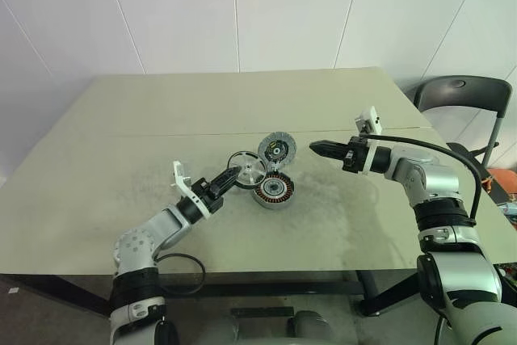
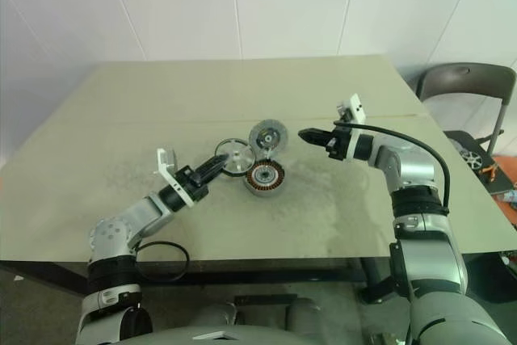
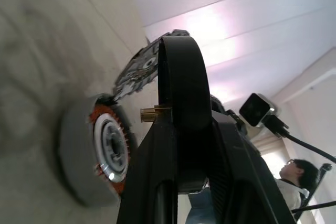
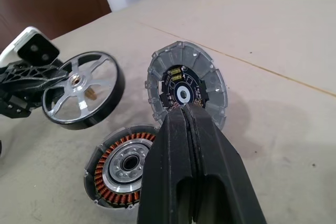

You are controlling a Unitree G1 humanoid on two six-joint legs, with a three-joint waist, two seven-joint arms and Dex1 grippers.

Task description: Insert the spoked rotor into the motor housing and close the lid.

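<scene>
Left tool: clenched on the spoked rotor, its black fingers pinching the wheel's rim at the side nearest the arm; it holds the wheel raised off the tabletop, tipped up so its silver spokes and hub face partly toward the right arm.
Spoked rotor: in the air just beside the motor housing, on the housing's left and a little above it; the right wrist view shows its dark rim, silver spokes and a small brass centre.
Motor housing: lying flat on the tabletop near the middle, copper windings and silver central ring facing up, nothing inside it.
Lid: just behind the housing, standing tilted on its edge with its lower rim at the housing's far side; the face with a small dark circuit and central hole is turned toward the right arm.
Right tool: clenched with nothing between its fingers, pointing at the lid from the right, near it but apart.
Chair: dark, beyond the tabletop's far right corner.
</scene>
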